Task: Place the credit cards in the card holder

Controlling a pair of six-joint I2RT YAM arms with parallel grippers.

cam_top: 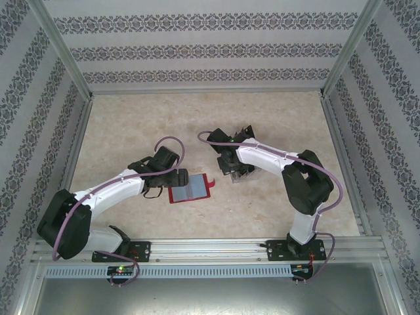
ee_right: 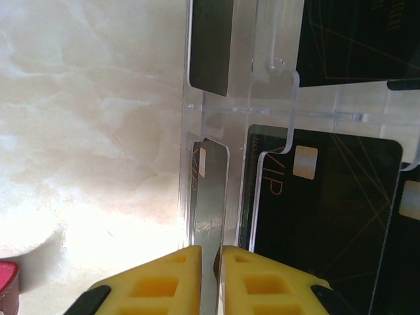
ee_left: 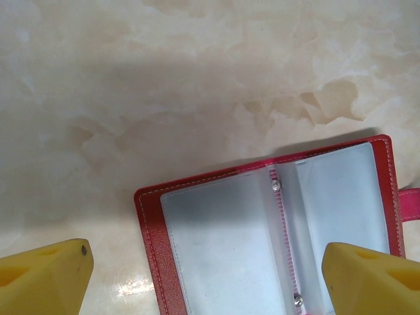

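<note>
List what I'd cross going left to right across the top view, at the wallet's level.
Left arm → wallet → clear rack → right arm.

The wallet [ee_left: 216,249] runs off the bottom edge, its tab [ee_left: 410,203] off the right. Black cards [ee_right: 328,210] are cropped too; whether the right claw [ee_right: 210,256] grips one is unclear.
</note>
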